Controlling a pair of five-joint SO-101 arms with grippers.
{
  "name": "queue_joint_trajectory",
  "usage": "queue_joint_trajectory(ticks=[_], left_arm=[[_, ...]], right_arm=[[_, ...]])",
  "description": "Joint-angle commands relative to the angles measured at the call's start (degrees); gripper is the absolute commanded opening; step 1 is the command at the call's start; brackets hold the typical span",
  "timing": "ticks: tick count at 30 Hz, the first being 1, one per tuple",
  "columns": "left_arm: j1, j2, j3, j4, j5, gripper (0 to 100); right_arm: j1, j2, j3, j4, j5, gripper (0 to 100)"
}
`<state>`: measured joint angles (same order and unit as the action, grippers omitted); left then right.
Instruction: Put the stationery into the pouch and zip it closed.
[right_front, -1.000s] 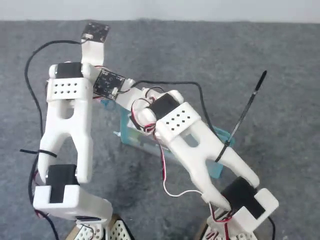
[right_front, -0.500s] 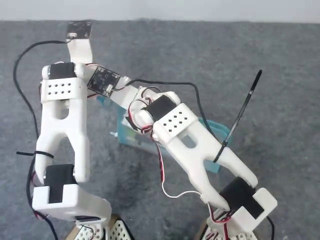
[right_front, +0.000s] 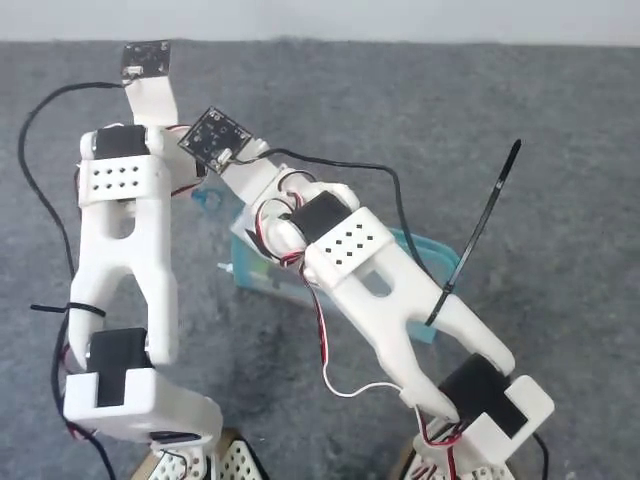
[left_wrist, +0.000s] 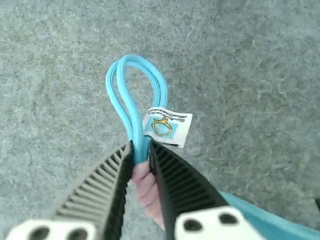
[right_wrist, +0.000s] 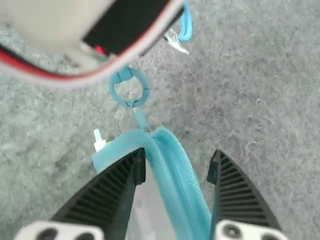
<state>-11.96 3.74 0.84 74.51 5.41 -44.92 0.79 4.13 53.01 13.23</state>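
Note:
The teal-edged clear pouch (right_front: 425, 258) lies on the grey carpet, mostly under the right arm. In the left wrist view my left gripper (left_wrist: 141, 147) is shut on the pouch's blue loop strap (left_wrist: 127, 82), just below its white tag (left_wrist: 166, 126). Something pink (left_wrist: 146, 184) shows behind the fingers. My right gripper (right_wrist: 177, 155) is open, one finger on each side of the pouch's teal zipper edge (right_wrist: 172, 172). The ring pull (right_wrist: 129, 90) lies just past that end of the zipper. In the high view the ring pull peeks out between the two wrists.
The left arm's body (right_wrist: 100, 30) hangs close above the ring pull. A black zip tie (right_front: 490, 215) sticks up from the right arm, and black cables (right_front: 340, 168) cross above the pouch. Bare grey carpet (right_front: 480, 110) surrounds the pouch.
Both wrists have shifted left, the right one also away from its arm base, and the pouch's left end has moved left with them. The left gripper has kept its hold on the loop.

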Motion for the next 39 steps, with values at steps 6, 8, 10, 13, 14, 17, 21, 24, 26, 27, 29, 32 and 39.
queue_joint_trajectory(ticks=[6, 8, 10, 13, 14, 17, 21, 24, 26, 27, 29, 32, 39], left_arm=[[-1.1, -1.7, -2.2, -1.4, 0.7, 1], [-1.1, -1.7, -2.2, -1.4, 0.7, 1], [-1.1, -1.4, -2.2, -1.4, 0.7, 1], [-1.3, -1.2, -1.9, -1.4, 0.6, 1], [-1.5, -1.2, -1.9, -1.4, 0.5, 1], [-2.0, -1.2, -2.0, -1.7, 0.5, 1], [-2.2, -1.2, -1.9, -1.6, -0.7, 1], [-2.2, -1.2, -1.9, -1.5, -0.7, 1], [-2.2, -1.2, -1.9, -1.5, -0.7, 1], [-2.1, -1.2, -1.9, -1.4, -0.8, 1], [-2.1, -1.2, -1.9, -1.4, -1.0, 1], [-2.1, -1.2, -1.8, -1.4, -1.1, 1], [-1.8, -1.1, -1.0, -1.4, -2.1, 1]], right_arm=[[-0.3, -0.1, -2.6, -1.8, -0.7, 19.8], [-0.3, 0.1, -2.6, -2.0, -0.8, 19.8], [-0.3, 1.0, -2.7, -2.5, -0.7, 19.8], [-0.3, 2.2, -2.9, -2.6, -0.9, 19.8], [-0.3, 2.2, -2.9, -2.7, -0.9, 19.8], [-0.3, 2.5, -2.9, -4.2, -0.7, 19.8], [-0.3, 2.9, -2.5, -5.5, -0.6, 19.8], [0.1, 4.3, -2.6, -5.5, -1.1, 19.8], [0.3, 5.4, -2.9, -5.5, -1.1, 19.8], [0.4, 5.9, -2.9, -5.5, -1.1, 19.8], [0.6, 6.7, -2.9, -5.6, -1.1, 19.8], [0.6, 7.5, -2.9, -6.7, -1.1, 19.5], [0.6, 7.8, -2.5, -6.3, -1.1, 8.4]])
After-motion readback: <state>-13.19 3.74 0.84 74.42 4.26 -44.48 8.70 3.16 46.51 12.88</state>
